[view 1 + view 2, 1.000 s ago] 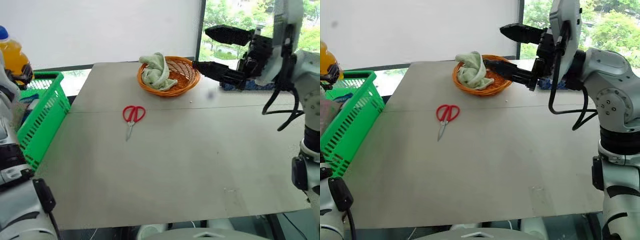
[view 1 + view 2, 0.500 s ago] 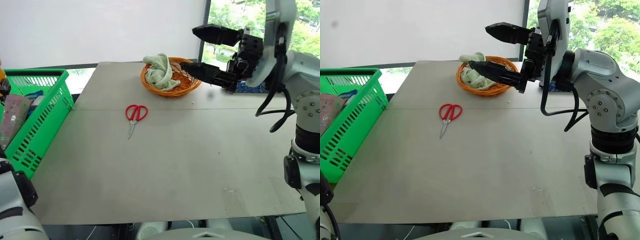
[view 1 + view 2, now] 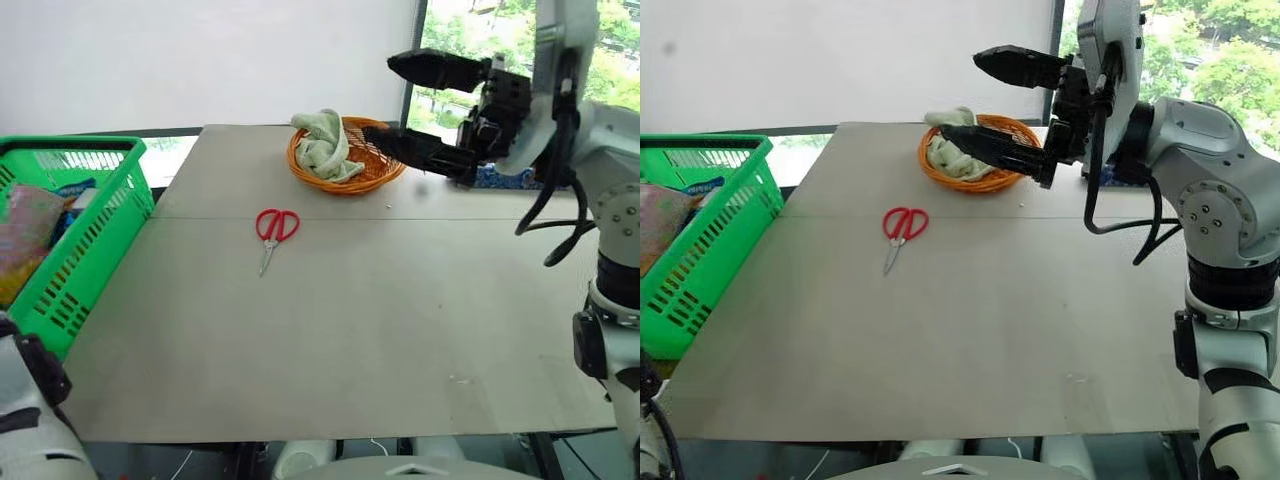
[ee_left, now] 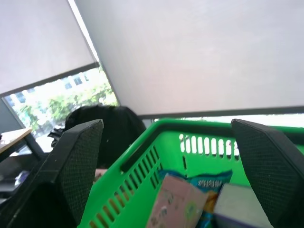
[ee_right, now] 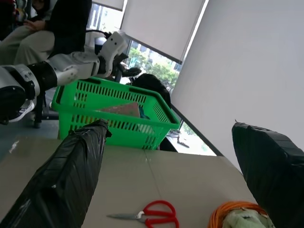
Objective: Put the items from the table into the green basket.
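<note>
Red-handled scissors (image 3: 272, 228) lie on the grey table (image 3: 350, 340), left of centre. The green basket (image 3: 92, 248) stands at the table's left edge with a pink packet (image 3: 25, 232) and other packets inside. My left gripper (image 4: 166, 126) hangs open above the basket's inside (image 4: 142, 161), with nothing between its fingers. My right gripper (image 3: 385, 98) is open and empty, held level above the table's far side, pointing left beside the orange wicker basket. The right wrist view looks past its fingers (image 5: 61, 180) to the scissors (image 5: 147, 216) and the green basket (image 5: 118, 126).
A round orange wicker basket (image 3: 370, 170) holding a pale green cloth (image 3: 322, 145) sits at the table's far edge. A window and white blind lie behind. A seated person (image 5: 33, 23) shows beyond the green basket.
A second ago my left gripper held an orange bottle above the green basket; now its jaws stand wider with nothing in them. The head view has swung. The right gripper shifted a little left.
</note>
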Controlling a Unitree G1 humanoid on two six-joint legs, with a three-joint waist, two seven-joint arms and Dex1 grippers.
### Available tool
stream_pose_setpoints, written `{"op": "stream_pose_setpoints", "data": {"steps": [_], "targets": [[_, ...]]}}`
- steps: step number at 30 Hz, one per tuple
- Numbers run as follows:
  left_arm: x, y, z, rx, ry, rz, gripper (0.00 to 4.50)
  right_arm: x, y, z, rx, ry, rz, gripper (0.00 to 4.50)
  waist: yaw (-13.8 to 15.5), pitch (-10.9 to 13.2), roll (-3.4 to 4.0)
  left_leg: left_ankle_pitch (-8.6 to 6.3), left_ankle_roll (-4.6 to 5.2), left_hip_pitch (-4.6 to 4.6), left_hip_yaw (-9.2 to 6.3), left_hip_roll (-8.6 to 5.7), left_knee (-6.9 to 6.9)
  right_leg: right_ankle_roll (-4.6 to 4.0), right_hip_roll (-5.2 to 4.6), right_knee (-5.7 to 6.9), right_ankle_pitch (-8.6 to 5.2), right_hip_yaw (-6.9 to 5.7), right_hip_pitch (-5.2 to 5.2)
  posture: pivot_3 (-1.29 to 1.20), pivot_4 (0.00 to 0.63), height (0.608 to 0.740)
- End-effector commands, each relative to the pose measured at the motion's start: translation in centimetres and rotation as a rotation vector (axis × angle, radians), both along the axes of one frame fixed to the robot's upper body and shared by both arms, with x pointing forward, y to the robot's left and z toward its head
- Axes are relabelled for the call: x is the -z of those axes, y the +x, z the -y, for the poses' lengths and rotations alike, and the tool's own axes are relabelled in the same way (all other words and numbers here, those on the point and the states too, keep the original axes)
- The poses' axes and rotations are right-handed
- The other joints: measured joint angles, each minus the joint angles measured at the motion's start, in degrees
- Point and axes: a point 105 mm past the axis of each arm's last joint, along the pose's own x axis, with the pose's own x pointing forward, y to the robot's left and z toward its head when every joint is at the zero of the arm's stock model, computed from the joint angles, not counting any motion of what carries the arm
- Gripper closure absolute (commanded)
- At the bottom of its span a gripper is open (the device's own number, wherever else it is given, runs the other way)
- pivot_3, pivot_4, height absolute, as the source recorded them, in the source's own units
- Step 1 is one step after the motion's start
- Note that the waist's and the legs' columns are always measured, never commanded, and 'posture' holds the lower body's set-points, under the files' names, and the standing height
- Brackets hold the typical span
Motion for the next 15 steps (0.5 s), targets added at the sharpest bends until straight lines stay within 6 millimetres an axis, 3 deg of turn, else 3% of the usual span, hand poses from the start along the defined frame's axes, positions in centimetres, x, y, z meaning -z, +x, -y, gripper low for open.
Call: {"op": "stream_pose_setpoints", "data": {"steps": [1,3,7,10,15], "targets": [[1.1,0.6,10.0,0.428,0.032,-0.063,0.05,2.3,0.4,4.9,0.185,-0.112,-0.068,0.00,0.30,-0.04,0.00,0.00,0.00,-0.03,0.03,0.02,-0.01,-0.03,0.02,-0.09,0.03,0.03,-0.02,0.15,0.000,0.740],[3.3,-0.5,14.5,0.606,0.029,-0.139,0.05,4.3,0.1,7.3,0.281,-0.201,-0.110,0.00,0.20,-0.04,-0.01,-0.10,0.17,-0.14,-0.07,0.08,0.05,-0.06,-0.08,-0.20,0.04,0.19,-0.02,0.14,0.000,0.740],[6.5,-3.2,19.3,0.795,-0.059,-0.258,0.05,6.2,-0.3,10.8,0.466,-0.286,-0.156,0.00,-1.24,-0.04,0.02,-0.17,0.24,-0.09,0.30,0.42,-0.03,-0.08,-0.02,-0.21,0.04,0.64,-0.18,0.09,0.000,0.740],[9.3,-5.3,20.8,0.861,-0.130,-0.369,0.05,7.4,-1.0,13.0,0.585,-0.324,-0.206,0.00,-2.41,-0.08,0.27,-0.16,0.23,0.21,0.61,0.59,-0.27,-0.19,0.08,-0.21,-0.03,0.87,-0.10,0.05,0.002,0.740],[12.4,-6.6,20.4,0.856,-0.164,-0.490,0.05,8.9,-2.2,14.2,0.667,-0.345,-0.262,0.00,-3.67,0.04,0.55,-0.14,0.23,0.93,1.22,0.73,-0.36,-0.46,0.52,-0.21,-0.38,1.13,0.38,0.01,0.015,0.740]]}}
